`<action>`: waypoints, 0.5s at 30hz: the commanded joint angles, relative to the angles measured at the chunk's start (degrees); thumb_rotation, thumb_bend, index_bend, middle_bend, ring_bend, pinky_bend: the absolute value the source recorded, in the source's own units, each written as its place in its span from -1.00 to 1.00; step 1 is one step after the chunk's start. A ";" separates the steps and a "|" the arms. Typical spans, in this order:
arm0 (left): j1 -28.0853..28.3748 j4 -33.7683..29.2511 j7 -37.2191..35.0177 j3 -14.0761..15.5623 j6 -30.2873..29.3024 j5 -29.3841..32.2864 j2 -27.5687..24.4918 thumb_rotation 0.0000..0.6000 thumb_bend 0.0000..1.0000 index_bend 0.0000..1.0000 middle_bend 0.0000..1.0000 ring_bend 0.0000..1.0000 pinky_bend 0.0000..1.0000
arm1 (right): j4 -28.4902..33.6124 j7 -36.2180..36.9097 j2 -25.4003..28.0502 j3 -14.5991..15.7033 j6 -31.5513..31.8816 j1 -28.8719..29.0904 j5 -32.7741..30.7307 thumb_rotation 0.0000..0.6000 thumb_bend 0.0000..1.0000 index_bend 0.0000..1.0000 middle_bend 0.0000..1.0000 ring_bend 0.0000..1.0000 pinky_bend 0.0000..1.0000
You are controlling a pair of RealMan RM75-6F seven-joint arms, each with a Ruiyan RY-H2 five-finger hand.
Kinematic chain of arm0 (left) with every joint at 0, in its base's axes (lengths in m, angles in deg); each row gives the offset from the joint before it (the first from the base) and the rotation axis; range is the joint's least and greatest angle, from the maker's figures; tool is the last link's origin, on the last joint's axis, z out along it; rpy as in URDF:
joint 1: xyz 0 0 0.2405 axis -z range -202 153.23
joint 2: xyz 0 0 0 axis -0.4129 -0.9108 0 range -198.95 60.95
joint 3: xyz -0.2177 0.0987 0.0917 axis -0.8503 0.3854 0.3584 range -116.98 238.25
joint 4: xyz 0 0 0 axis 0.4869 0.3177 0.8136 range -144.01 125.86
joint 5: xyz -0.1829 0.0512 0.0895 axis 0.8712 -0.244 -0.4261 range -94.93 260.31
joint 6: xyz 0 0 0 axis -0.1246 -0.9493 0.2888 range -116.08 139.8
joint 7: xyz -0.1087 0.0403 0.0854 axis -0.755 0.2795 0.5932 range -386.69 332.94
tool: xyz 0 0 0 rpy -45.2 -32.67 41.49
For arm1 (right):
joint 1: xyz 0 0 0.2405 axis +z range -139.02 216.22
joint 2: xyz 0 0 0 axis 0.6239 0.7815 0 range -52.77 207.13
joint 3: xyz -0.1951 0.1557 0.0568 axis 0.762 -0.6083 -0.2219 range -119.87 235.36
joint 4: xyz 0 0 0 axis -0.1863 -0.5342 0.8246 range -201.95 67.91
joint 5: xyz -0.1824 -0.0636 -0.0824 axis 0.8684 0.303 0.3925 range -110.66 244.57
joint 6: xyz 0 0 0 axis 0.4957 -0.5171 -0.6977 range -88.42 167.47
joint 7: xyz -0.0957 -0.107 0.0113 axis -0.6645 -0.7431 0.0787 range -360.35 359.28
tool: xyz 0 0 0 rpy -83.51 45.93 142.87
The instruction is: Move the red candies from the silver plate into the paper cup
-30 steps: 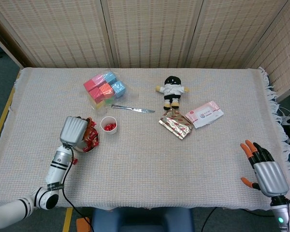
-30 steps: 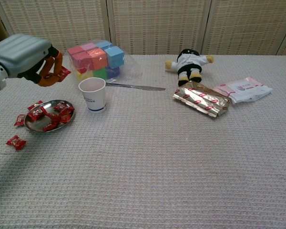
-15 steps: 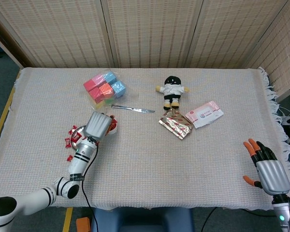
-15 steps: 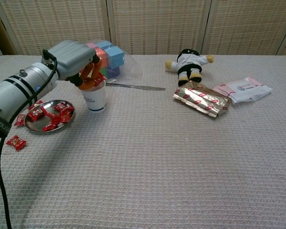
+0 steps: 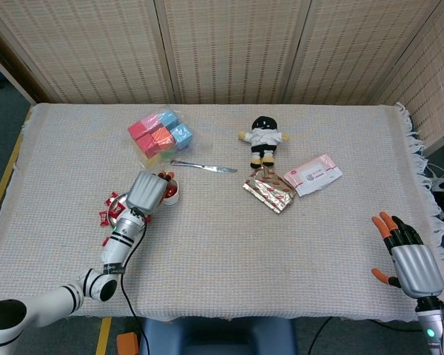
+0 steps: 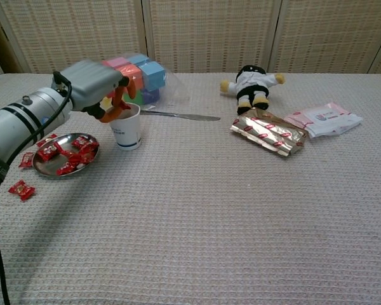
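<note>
The left hand (image 5: 148, 192) hovers over the paper cup (image 5: 169, 192) beside the plate (image 5: 117, 209), while the right hand (image 5: 408, 259) lies open, well apart.

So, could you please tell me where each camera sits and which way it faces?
Head view: high up, looking steeply down on the table; shows left hand and right hand.
Chest view: low at the table's near edge, facing the screen wall; shows only the left hand.
Shared: paper cup, silver plate, doll.
</note>
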 commanded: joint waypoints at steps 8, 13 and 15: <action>-4.44 -11.40 -1.91 2.70 -5.81 -3.04 -6.89 1.00 -0.09 -0.43 -0.09 0.35 1.00 | 0.09 -0.21 -0.11 0.46 0.21 -0.06 0.92 1.00 -1.00 -1.00 -1.00 -1.00 -0.71; -8.79 -19.12 -4.41 5.06 -10.76 -5.41 -11.46 1.00 -0.10 -0.42 -0.08 0.35 1.00 | 0.22 -0.34 -0.11 1.06 0.27 -0.06 2.07 1.00 -1.00 -1.00 -1.00 -1.00 -0.71; -11.75 -21.42 -5.71 7.48 -13.39 -6.80 -13.25 1.00 -0.11 -0.42 -0.10 0.35 1.00 | 0.17 -0.23 -0.06 1.13 0.40 -0.13 2.24 1.00 -1.00 -1.00 -1.00 -1.00 -0.71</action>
